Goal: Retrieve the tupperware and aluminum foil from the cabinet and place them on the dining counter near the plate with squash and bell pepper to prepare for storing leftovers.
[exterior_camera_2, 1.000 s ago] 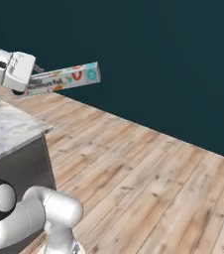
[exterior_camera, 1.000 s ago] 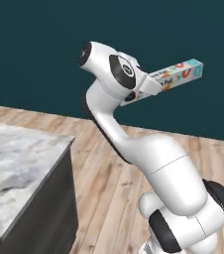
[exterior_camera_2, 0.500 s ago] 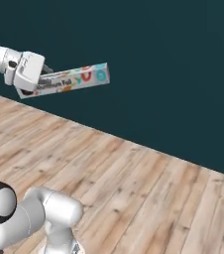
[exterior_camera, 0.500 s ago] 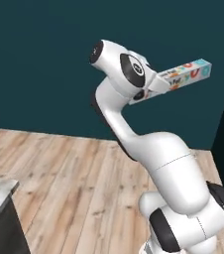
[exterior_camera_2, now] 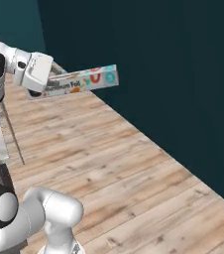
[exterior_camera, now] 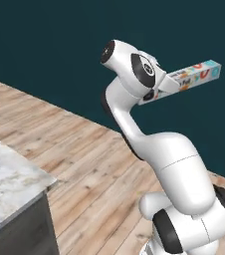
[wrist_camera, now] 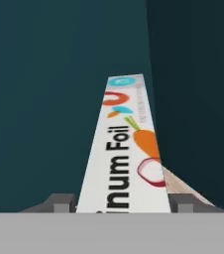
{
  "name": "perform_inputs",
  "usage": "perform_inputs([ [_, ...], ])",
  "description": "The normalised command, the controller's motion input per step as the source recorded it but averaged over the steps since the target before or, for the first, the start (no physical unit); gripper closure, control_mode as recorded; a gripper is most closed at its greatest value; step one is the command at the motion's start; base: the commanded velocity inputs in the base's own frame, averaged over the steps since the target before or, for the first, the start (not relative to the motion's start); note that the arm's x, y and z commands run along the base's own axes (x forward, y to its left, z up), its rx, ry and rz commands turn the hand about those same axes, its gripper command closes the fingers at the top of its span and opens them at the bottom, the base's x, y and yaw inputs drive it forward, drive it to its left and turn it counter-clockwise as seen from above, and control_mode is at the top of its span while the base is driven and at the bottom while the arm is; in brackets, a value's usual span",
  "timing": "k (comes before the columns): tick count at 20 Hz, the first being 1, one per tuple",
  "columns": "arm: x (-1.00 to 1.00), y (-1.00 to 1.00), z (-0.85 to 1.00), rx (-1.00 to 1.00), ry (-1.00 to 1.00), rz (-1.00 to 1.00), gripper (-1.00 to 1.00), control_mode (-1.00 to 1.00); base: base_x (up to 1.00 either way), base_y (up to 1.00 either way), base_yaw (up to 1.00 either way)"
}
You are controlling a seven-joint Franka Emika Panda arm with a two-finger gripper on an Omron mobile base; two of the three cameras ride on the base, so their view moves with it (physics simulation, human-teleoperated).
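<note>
The hand (exterior_camera_2: 43, 84) is clamped on one end of the aluminum foil (exterior_camera_2: 84, 80), its two fingers pressed against the long sides of the carton. The foil is held high in the air, well above the wooden floor (exterior_camera_2: 134, 173), roughly level with a slight upward tilt, and its free end points away from the arm toward the dark teal wall (exterior_camera_2: 173, 74). In the left base view the carton (exterior_camera: 191, 77) sticks out to the right from behind the arm's wrist, its light blue end farthest from the hand. In the hand view the box (wrist_camera: 126, 149) runs straight away from the camera between the two finger tips (wrist_camera: 59, 202), with the words "num Foil", a carrot and other coloured shapes printed on its white top face.

A corner of the marble tabletop (exterior_camera: 10, 184) with its dark base lies low at the left of the left base view, well apart from the foil. A thin sliver of it also shows at the left edge of the right base view.
</note>
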Motion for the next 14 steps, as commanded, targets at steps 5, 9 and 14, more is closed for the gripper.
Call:
perform_inputs([
  [5, 0.00, 0.00, 0.00, 0.00, 0.00, 0.00, 1.00, 1.00, 0.91, -0.45, 0.65],
  [9, 0.00, 0.00, 0.00, 0.00, 0.00, 0.00, 1.00, 1.00, 0.96, -0.69, 0.54],
  [14, 0.00, 0.00, 0.00, 0.00, 0.00, 0.00, 1.00, 1.00, 1.00, -0.49, 0.53],
])
